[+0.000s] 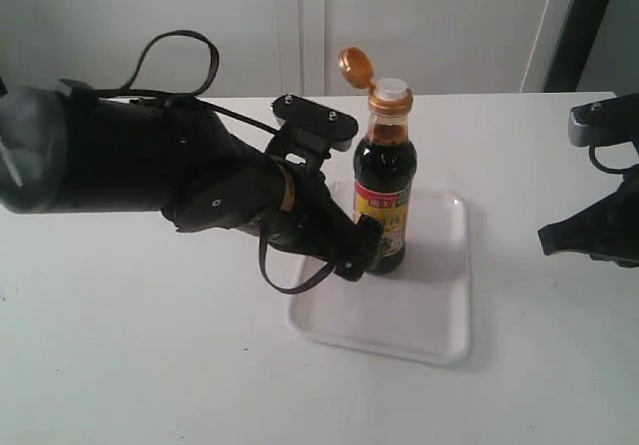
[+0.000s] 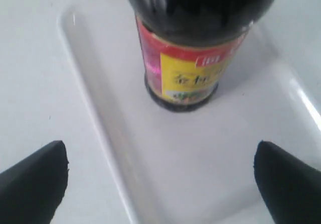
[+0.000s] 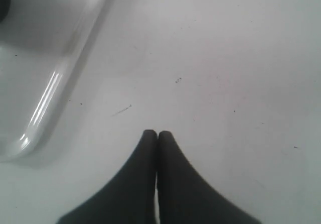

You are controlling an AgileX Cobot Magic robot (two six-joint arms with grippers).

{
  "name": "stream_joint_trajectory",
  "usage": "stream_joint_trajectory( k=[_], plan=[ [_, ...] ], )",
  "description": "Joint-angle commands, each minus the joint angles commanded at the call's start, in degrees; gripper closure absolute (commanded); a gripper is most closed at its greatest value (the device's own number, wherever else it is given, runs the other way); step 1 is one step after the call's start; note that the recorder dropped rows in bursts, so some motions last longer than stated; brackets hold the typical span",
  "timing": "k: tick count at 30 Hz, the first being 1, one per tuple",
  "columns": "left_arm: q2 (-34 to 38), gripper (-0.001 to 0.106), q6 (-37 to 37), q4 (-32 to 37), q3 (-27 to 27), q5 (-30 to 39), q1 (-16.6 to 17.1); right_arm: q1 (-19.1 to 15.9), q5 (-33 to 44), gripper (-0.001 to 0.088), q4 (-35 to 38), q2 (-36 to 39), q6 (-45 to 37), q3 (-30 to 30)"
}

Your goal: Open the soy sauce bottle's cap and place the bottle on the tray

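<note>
The soy sauce bottle (image 1: 384, 191) (image 2: 185, 48) stands upright on the white tray (image 1: 429, 315) (image 2: 210, 174), toward its far-left part. Its golden-brown cap (image 1: 354, 67) is flipped back on the hinge, baring the white spout (image 1: 390, 89). My left gripper (image 1: 361, 250) (image 2: 160, 171) is open just left of the bottle's base, its black fingertips (image 2: 37, 176) spread wide and a little back from the bottle, touching nothing. My right gripper (image 3: 157, 133) is shut and empty above the bare table, right of the tray; in the exterior view it shows at the right edge.
The white table (image 1: 150, 365) (image 3: 225, 58) stretches around the tray. A rounded tray corner (image 3: 30, 133) lies near the right gripper. The left arm's black body (image 1: 120, 156) and cables hang over the table's left half. A wall stands behind.
</note>
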Motion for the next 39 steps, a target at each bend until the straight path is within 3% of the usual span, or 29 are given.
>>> stream_joint_trajectory(
  k=[3,4,9,16,19,24,32,36,39],
  plan=[
    [-2.5,0.031,6.2,0.0,0.0,5.6,0.0,0.2,0.0,0.0868,0.2,0.0,0.0,0.0],
    [-4.1,0.052,9.6,0.0,0.0,7.9,0.0,0.2,0.0,0.0868,0.3,0.0,0.0,0.0],
    [-9.3,0.103,18.2,-0.1,0.0,12.4,0.0,0.2,0.0,0.0868,0.5,0.0,-0.4,0.0],
    [-13.4,0.105,25.9,0.9,0.0,23.1,2.5,0.2,0.0,0.0868,0.5,0.0,-1.5,0.0],
    [-14.4,0.105,27.0,0.0,0.0,28.1,5.9,0.2,0.6,0.0868,0.5,0.0,-1.3,0.0],
    [-17.0,0.105,30.5,-6.5,0.0,30.3,13.5,0.1,4.0,0.0868,0.5,0.0,-1.3,-0.2],
    [-22.3,0.105,35.4,-16.1,0.0,34.1,25.3,-3.3,7.8,0.0868,0.5,0.0,-1.2,-0.2],
    [-25.7,0.105,35.4,-18.5,0.1,35.7,29.3,-5.1,10.7,0.0868,0.5,-0.1,-0.9,-0.2],
    [-28.4,0.105,35.4,-21.9,0.6,35.4,30.4,-5.5,11.6,0.0868,0.6,-1.5,0.1,-0.2]
  ],
)
